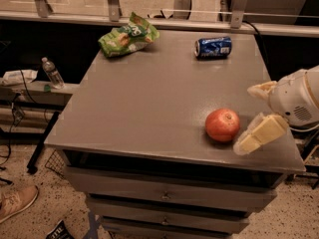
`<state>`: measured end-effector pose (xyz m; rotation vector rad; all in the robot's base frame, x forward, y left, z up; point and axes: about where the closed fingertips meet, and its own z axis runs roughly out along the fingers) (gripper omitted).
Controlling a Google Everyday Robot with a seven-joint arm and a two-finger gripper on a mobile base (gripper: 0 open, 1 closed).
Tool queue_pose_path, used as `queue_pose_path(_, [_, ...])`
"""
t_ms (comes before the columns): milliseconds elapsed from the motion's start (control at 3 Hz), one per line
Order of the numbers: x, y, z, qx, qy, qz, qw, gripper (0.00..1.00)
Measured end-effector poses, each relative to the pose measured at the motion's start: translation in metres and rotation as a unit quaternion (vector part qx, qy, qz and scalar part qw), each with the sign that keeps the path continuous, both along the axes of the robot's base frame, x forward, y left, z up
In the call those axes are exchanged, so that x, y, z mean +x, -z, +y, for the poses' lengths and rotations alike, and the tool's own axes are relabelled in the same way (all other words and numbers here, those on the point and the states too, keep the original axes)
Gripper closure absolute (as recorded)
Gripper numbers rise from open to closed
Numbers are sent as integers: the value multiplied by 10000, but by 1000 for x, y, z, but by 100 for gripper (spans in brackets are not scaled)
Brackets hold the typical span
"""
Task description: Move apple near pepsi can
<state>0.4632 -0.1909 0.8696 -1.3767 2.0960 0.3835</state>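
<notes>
The apple (223,125), round and red-orange, sits on the grey table top (149,98) near the front right. The blue pepsi can (213,47) lies on its side at the back right of the table, well apart from the apple. My gripper (253,114) comes in from the right edge, just to the right of the apple. It is open and empty, with one pale finger (260,133) beside the apple and the other (260,89) further back.
A green snack bag (128,35) lies at the back left of the table. The table has drawers below. A water bottle (52,72) stands on a low shelf to the left. A railing runs behind the table. A shoe (15,201) is on the floor at lower left.
</notes>
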Motion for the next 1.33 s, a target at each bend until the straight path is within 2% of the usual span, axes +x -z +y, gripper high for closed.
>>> queue_pose_path(333, [0,9,7,12,-13,23,10000,0])
queue_pose_path(667, [1,18,13,2,-33,64,10000,17])
queue_pose_path(1333, [5,24,16,43,-63,76,9999,64])
